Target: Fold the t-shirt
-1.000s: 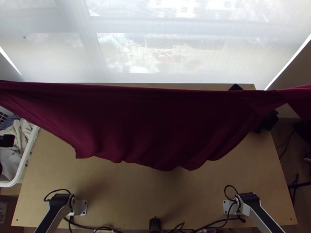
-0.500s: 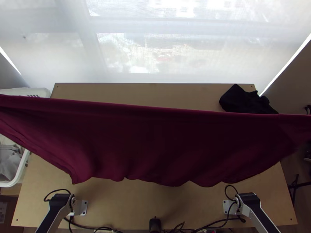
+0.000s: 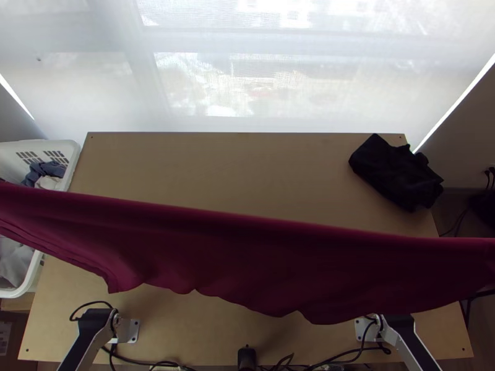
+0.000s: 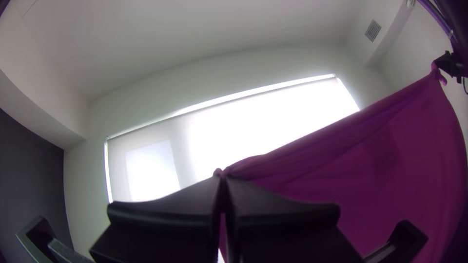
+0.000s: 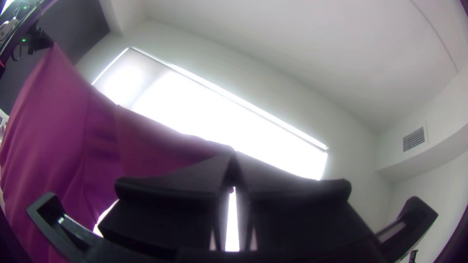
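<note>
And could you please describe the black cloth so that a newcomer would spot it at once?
Find the light wooden table, then look to its far right corner, near the window. The black cloth lies bunched there in a compact heap. Unlike the dark red shirt, which hangs stretched in the air, it rests on the tabletop.

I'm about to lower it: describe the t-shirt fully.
The t-shirt is plain dark maroon, thin and soft-looking. It hangs above the table, one end pinched in the left gripper, the other in the right gripper. Its upper edge is pulled nearly straight between them; the lower edge falls loose and wavy. Collar: can't tell.
</note>
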Controlling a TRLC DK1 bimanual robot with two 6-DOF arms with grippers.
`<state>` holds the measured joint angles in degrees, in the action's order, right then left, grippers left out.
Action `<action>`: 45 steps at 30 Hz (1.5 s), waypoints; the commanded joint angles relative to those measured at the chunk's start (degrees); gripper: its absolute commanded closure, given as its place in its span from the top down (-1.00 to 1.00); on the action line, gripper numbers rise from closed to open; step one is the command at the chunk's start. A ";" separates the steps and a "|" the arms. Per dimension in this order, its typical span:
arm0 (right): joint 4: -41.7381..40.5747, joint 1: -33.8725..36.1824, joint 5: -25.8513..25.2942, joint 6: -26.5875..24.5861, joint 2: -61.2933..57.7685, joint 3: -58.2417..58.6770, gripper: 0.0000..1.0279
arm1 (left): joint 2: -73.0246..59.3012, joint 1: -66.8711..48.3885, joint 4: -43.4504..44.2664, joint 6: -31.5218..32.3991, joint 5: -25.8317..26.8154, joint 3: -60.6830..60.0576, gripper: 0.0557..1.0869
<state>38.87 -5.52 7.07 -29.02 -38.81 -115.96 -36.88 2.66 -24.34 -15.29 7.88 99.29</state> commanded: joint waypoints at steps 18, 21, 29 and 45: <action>-6.79 0.42 -0.04 11.35 -0.39 30.36 -0.95 | 3.22 -0.11 6.14 7.20 0.12 -34.95 -0.94; -11.01 0.42 -0.04 12.76 -2.68 36.42 -0.95 | 1.02 -0.72 10.54 7.64 0.12 -39.78 -0.93; -24.72 0.16 -0.57 14.25 -14.37 46.09 -0.95 | -12.77 -0.72 25.48 8.08 -1.02 -47.34 -0.94; -40.28 -3.36 -2.06 16.10 -47.50 42.13 -0.95 | -50.30 -0.99 43.23 8.96 -2.43 -38.11 -0.94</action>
<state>3.36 -7.16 5.56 -13.56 -72.95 -70.91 -72.82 1.78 14.11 -6.42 5.85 56.07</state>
